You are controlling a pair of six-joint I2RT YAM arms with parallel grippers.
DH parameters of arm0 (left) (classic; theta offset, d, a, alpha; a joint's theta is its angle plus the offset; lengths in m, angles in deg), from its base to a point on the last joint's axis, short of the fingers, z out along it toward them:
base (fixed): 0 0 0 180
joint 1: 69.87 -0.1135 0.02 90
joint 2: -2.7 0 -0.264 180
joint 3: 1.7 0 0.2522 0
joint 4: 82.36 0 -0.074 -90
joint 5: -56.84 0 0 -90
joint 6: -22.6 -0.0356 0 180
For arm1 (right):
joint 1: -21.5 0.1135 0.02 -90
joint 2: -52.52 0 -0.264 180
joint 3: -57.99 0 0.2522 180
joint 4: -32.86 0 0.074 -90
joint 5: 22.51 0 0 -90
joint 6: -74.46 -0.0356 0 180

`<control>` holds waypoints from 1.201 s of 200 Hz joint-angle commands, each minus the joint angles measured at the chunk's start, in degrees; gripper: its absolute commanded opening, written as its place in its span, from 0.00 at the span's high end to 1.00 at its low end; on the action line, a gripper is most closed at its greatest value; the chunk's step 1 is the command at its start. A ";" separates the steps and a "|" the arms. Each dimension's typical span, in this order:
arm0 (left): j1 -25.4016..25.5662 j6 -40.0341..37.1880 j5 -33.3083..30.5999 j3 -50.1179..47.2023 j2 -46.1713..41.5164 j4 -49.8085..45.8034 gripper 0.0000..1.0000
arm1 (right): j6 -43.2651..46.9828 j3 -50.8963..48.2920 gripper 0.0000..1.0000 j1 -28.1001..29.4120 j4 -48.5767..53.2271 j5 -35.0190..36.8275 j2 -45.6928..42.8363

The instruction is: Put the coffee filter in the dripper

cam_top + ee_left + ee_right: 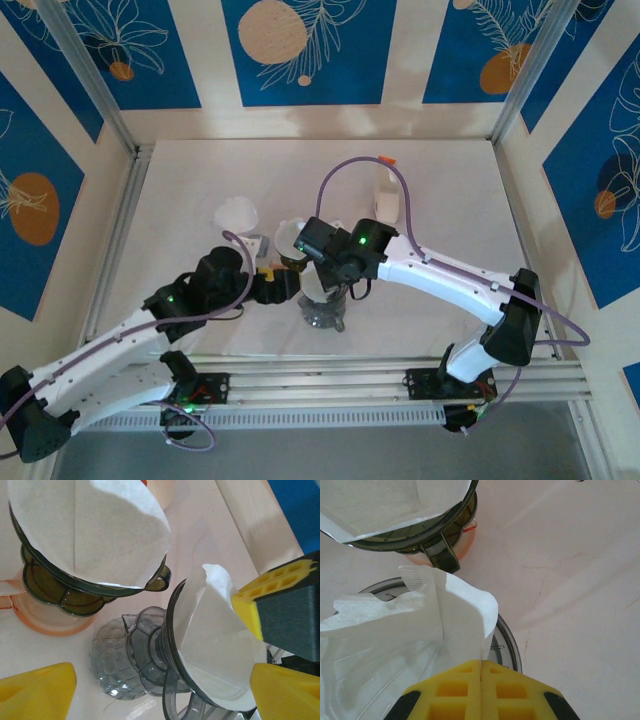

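Right wrist view puts us on top of the action: the right hand [481, 667] has its two yellow pads pressed together, clamped on the rim of the coffee filter [420, 625]. The paper cone is down inside the clear dripper [509, 647], but its upper edge stands crumpled above the rim, so I'd call it in and not yet seated. Pinching at the very edge makes sense. It lets the cone go in point-first and leaves the mouth free to spread against the wall.

Over to the left wrist view, where the left hand [164, 675] hangs with its fingers wide apart, one on either side of the dripper, gripping nothing. My read is that it's posted there to steady the dripper and the glass server [112, 660] under it if the paper drags.

Just to the far left stands a second dripper [100, 587], already lined with a smooth filter, on an orange carafe [45, 620] that rests on the pale desk [570, 555]. Its handle comes very close to our dripper's rim, and I cannot tell whether they touch.

What's left looks like a gentle release. The risk is the paper clinging to a pad and lifting out.
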 commanded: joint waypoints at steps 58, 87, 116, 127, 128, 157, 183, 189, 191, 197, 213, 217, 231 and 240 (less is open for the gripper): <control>-0.39 -1.30 0.74 1.20 4.77 3.34 0.10 | -0.06 0.04 1.00 0.48 0.56 1.61 0.00; -0.42 -1.34 0.71 1.18 6.08 3.22 0.11 | -0.17 -0.19 1.00 0.64 0.25 1.43 0.06; -0.44 -1.71 0.76 1.11 6.79 2.60 0.21 | -0.27 -0.31 1.00 0.68 0.14 1.43 -0.16; -0.41 -1.83 0.80 1.01 6.92 2.36 0.22 | -0.43 -0.17 1.00 0.66 0.18 1.66 -0.36; -0.43 -1.79 0.80 0.97 6.95 2.35 0.22 | -0.41 -0.16 1.00 0.69 0.20 1.68 -0.37; -0.43 -2.01 0.98 0.92 6.81 2.16 0.22 | -1.05 0.51 0.78 0.73 0.57 4.34 -3.07; -0.44 -2.00 1.31 0.87 6.92 2.38 0.21 | -1.02 0.31 0.48 0.21 0.90 4.71 -5.67; -0.43 -1.94 1.41 0.83 7.04 2.57 0.21 | -0.99 0.04 0.46 0.02 0.90 4.42 -5.97; -0.44 -1.88 1.42 0.83 7.05 2.60 0.21 | -0.94 -0.04 0.45 -0.02 0.91 4.29 -6.04; -0.44 -1.92 1.51 0.83 7.12 2.68 0.21 | -0.84 -0.47 0.44 -0.22 0.95 3.65 -6.13; -0.44 -1.80 1.83 0.90 7.31 2.91 0.20 | -0.84 -1.53 0.42 -0.44 1.04 2.17 -6.17; -0.43 -1.82 1.85 0.84 7.39 2.96 0.20 | -0.88 -1.90 0.41 -0.42 0.99 1.82 -6.11; -0.36 -1.73 2.03 0.84 7.42 3.05 0.20 | -1.25 -3.18 0.42 -0.41 1.04 0.70 -5.87; -0.43 -1.70 2.03 0.76 7.49 3.06 0.20 | -1.96 -4.03 0.42 -0.41 1.32 0.62 -5.90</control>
